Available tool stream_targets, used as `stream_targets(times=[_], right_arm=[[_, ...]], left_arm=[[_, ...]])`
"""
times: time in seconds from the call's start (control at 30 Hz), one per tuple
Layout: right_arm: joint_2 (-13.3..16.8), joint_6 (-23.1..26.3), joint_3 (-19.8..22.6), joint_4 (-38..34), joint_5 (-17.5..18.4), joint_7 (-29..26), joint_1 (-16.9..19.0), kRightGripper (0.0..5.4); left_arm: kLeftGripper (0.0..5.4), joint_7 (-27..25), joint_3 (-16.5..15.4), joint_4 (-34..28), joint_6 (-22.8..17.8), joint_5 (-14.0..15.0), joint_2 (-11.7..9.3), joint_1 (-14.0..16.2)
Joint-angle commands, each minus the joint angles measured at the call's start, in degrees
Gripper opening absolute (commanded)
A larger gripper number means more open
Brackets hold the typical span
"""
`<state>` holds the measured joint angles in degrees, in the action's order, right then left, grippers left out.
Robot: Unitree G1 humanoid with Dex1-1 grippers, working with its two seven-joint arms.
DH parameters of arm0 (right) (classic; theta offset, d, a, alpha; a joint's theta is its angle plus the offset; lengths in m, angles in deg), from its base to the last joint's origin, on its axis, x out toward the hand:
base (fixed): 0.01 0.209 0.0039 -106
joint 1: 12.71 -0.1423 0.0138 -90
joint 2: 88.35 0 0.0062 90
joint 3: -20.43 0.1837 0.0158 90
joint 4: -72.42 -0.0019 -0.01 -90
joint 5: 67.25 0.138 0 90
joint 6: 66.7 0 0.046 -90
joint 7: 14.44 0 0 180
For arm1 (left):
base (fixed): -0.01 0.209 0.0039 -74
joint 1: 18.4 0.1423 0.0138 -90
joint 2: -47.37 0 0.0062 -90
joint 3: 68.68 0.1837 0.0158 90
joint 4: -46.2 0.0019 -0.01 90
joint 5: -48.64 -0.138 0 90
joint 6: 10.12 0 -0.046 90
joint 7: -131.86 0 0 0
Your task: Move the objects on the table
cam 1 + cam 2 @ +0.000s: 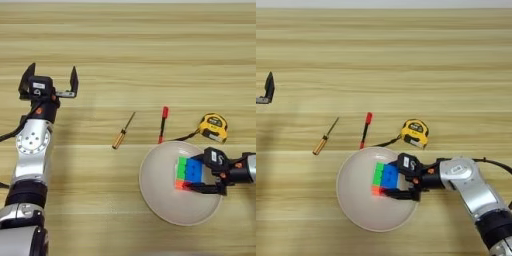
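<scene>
The multicoloured puzzle cube [183, 169] is over the right half of a round cream plate [152, 187], green and blue faces up. My right gripper [194, 174] reaches in from the right, one black finger along the cube's far side and one along its near side, shut on it. I cannot tell whether the cube rests on the plate. The yellow-and-black tape measure [214, 126] lies on the table [130, 45] just beyond the plate's right rim, its black strap trailing left. My left gripper [51, 82] stands open at the far left, holding nothing.
A wooden-handled screwdriver [123, 131] lies slanted left of the plate. A red-capped black pen [163, 124] lies almost touching the plate's far rim. Bare wood spans the whole far half of the table.
</scene>
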<state>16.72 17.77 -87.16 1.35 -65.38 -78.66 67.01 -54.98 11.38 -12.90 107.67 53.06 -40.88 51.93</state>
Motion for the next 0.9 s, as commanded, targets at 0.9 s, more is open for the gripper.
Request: stream_targets(times=[0.9], right_arm=[[-1.3,1.8,4.2,-6.2,5.0,1.2,-2.9,3.32]], left_arm=[[5.4,0.2,0.5,0.1,-0.6,-0.8,0.2,0.1]])
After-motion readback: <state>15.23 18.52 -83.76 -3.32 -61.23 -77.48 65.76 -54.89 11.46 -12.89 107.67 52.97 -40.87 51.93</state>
